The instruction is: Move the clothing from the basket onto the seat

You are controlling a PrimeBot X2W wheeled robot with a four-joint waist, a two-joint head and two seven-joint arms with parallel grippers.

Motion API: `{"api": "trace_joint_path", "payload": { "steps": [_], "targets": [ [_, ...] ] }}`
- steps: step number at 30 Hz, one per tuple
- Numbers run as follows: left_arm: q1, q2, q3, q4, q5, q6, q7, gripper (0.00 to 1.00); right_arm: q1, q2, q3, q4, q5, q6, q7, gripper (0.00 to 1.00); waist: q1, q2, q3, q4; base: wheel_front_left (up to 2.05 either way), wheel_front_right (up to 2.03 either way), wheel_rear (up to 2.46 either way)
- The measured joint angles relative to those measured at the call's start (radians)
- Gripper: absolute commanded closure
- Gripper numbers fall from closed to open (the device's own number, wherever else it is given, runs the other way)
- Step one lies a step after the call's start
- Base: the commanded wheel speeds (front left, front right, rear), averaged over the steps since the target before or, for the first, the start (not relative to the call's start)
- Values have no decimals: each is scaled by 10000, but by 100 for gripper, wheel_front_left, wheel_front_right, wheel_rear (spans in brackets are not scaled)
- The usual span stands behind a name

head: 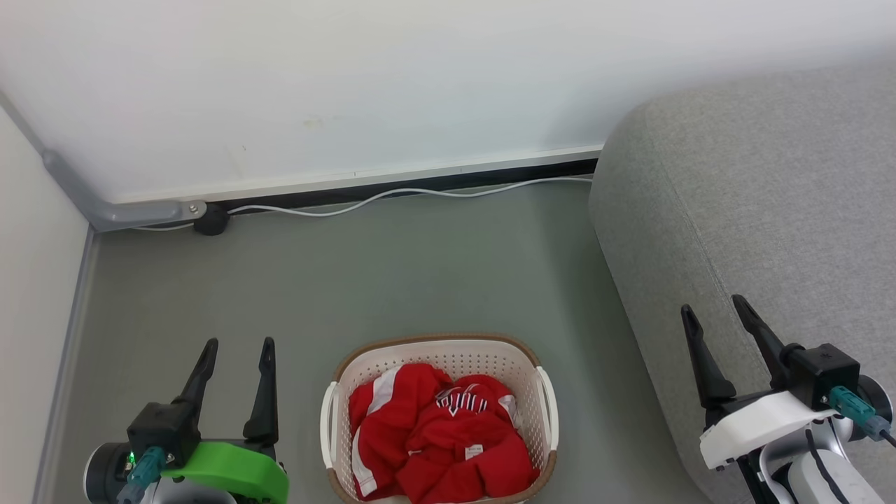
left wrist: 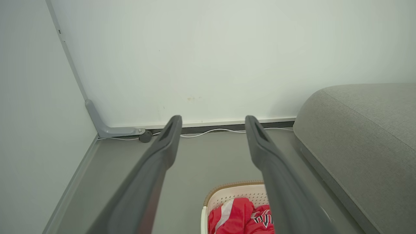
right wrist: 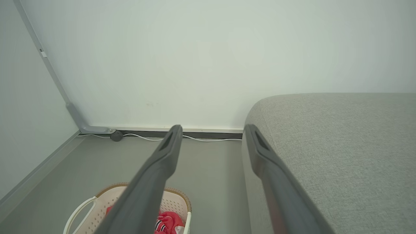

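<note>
Progress was nil as far as the views showed: nothing red lay on the visible part of the seat [head: 770, 210] and all the clothing [head: 434, 434] I could see sat in the basket [head: 448, 341], so every pick and drop was left to do. The seat was the biggest item, on the robot's right: light grey woven upholstery, matte, with a rounded corner, a seam line along the top edge and a side face dropping to the floor [head: 350, 280]. The floor was flat, smooth grey-green, meeting a plain pale wall [head: 350, 84], with a white cable [head: 392, 192] along the skirting. The basket stood on the floor between the two hands, near the seat's side but apart from it: oval, rigid cream-white plastic, perforated walls, brown rim, white loop handles on both sides. The clothing was bright red soft fabric in a crumpled heap filling most of the basket, with white stripes on the left folds, a black-and-white striped trim [head: 462, 401] near top centre and a small white label [head: 474, 451] lower down; probably limp, so one pinch might drag a second piece up. The left hand [head: 239, 344], green-shelled, was open and empty, long dark tapered fingers spread, over the floor left of the basket. The right hand [head: 712, 305], white-shelled, was likewise open with nothing in it, in front of the seat's side face
</note>
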Motion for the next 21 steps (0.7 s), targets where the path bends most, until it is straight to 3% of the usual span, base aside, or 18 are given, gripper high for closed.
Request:
{"api": "trace_joint_path", "payload": {
  "steps": [10, 21],
  "targets": [
    [-4, -27, 12, -228, 8, -73, 0, 0, 6, 54, -180, -174, -163, 86, -2, 0, 0, 0, 354, -32, 0, 0, 0],
    [-616, -46, -391, -401, 42, -192, -2, 0, -740, 169, -226, -692, -476, 178, -2, 0, 0, 0, 1589, -98, 0, 0, 0]
  ]
}}
